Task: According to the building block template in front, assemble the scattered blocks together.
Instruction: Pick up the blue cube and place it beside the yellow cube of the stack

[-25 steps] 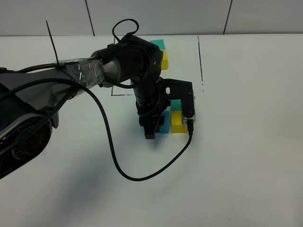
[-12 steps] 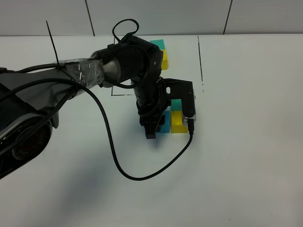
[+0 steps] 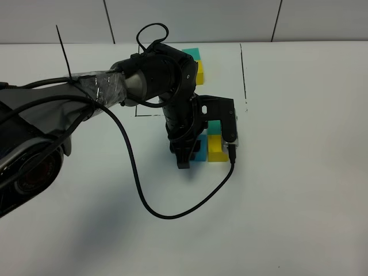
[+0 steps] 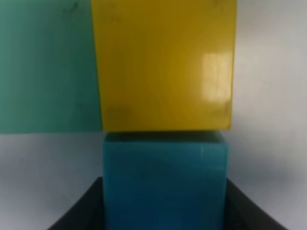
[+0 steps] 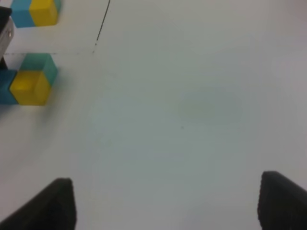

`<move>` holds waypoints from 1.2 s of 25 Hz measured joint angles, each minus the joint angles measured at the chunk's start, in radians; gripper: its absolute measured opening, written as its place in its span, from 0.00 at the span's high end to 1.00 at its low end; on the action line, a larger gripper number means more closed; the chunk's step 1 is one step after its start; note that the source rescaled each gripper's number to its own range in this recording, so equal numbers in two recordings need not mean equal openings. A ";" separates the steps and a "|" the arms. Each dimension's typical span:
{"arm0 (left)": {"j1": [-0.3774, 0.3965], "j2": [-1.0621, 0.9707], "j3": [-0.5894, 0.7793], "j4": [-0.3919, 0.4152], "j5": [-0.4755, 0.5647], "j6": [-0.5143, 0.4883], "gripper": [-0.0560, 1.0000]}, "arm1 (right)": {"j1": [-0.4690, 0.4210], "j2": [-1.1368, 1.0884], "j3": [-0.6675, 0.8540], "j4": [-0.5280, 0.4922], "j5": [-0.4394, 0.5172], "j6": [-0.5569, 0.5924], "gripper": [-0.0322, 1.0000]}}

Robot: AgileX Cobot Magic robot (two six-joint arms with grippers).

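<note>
Since the left gripper point(image 3: 185, 156) clamps the blue cube point(image 4: 164, 184) touching the yellow cube point(image 4: 163, 64), it seems light, rigid, slick-faced; squeeze opposite flat sides.

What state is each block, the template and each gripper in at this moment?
blue block: between the left gripper's fingers, touching the yellow block.
yellow block: on the table, against the blue and teal-green blocks.
teal-green block: on the table, beside the yellow block.
template: assembled, untouched, partly hidden by the arm.
left gripper: shut on the blue block.
right gripper: open, empty.
</note>
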 joint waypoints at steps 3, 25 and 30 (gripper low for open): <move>0.000 0.000 0.000 -0.004 -0.004 -0.009 0.95 | 0.000 0.000 0.000 0.000 0.000 0.000 0.41; 0.000 0.000 0.000 -0.020 0.001 -0.013 0.95 | 0.000 0.000 0.000 0.000 0.000 0.000 0.41; 0.000 0.000 0.000 -0.020 0.001 -0.013 0.95 | 0.000 0.000 0.000 0.000 0.000 0.000 0.41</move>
